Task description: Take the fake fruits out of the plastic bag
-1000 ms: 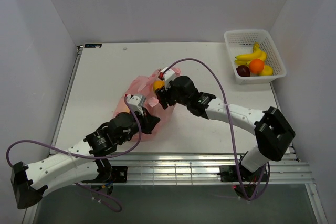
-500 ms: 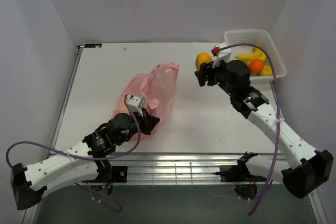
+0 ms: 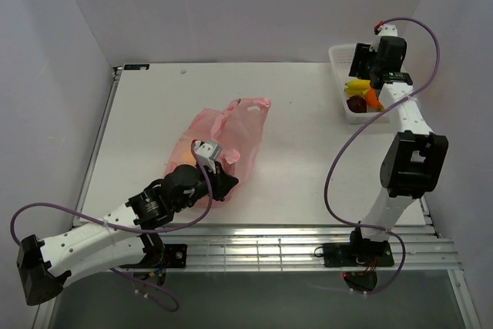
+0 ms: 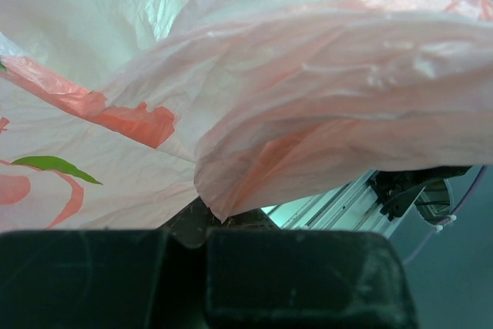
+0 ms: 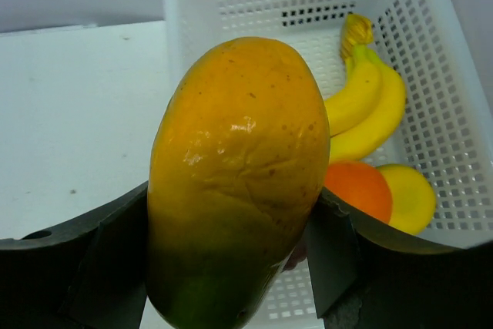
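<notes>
Two robot arms at a white table: one grips a pink bag, the other holds a mango over a basket.
From above, the pink plastic bag (image 3: 227, 136) lies crumpled mid-table (image 3: 154, 105), and the left gripper (image 3: 223, 182) sits at its near edge. The right arm reaches to the far right corner, with the right gripper (image 3: 360, 59) above the white lattice basket (image 3: 350, 118), which holds a banana bunch (image 3: 357, 83), a dark plum (image 3: 356, 103) and an orange (image 3: 373, 98). In the left wrist view, the dark fingers (image 4: 293, 275) are pressed together with a fold of the translucent pink film running down into the seam between them. In the right wrist view, the fingers (image 5: 108, 256) clamp a glossy orange-yellow mango (image 5: 239, 175), green at its lower end. It is upright, above the basket's left side, with the bananas, the orange and a yellow fruit (image 5: 410, 198) inside.
</notes>
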`<state>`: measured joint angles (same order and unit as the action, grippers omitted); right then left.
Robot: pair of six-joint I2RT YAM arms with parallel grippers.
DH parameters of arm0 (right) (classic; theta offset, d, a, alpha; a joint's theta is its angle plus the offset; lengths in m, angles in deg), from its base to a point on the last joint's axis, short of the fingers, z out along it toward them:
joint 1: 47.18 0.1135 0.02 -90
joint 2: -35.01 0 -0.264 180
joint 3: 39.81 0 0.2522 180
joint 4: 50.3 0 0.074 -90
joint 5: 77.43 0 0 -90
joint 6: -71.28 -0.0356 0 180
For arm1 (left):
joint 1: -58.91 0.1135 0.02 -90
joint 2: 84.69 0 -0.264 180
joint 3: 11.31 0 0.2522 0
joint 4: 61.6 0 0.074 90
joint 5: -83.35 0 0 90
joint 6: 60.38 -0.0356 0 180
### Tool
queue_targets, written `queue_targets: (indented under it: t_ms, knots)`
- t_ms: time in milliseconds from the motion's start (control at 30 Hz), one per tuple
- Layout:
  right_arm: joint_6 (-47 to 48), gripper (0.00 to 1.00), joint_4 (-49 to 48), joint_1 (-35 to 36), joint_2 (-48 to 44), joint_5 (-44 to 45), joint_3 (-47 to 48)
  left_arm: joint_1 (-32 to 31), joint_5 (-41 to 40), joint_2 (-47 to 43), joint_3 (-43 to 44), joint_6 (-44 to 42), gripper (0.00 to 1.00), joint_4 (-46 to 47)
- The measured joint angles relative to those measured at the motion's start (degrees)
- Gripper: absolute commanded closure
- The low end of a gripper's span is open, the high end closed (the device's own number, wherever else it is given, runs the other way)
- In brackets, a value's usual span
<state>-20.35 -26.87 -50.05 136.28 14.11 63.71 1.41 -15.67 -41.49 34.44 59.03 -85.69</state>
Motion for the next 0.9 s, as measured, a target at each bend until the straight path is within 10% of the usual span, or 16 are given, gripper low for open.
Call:
queue_targets:
  t_ms: [67, 200, 567, 900]
  knots:
    - [0.3, 0.4, 1.5, -1.3, 6.0, 2.0, 5.9, 0.0, 0.7, 0.1, 0.0, 0.0, 1.0, 0.0]
    - [0.3, 0.02, 5.9, -2.9, 15.2, 4.0, 16.3, 0.0, 1.2, 0.0, 0.0, 0.1, 1.0, -0.3]
    - [1.6, 0.1, 8.1, 1.3, -7.3, -14.6, -2.9, 0.0, 1.6, -0.6, 1.0, 0.3, 1.0, -3.1]
    - [-1.5, 0.1, -4.1, 27.8, -41.4, -34.4, -28.7, 0.0, 1.5, -1.3, 1.4, 0.6, 1.0, -3.2]
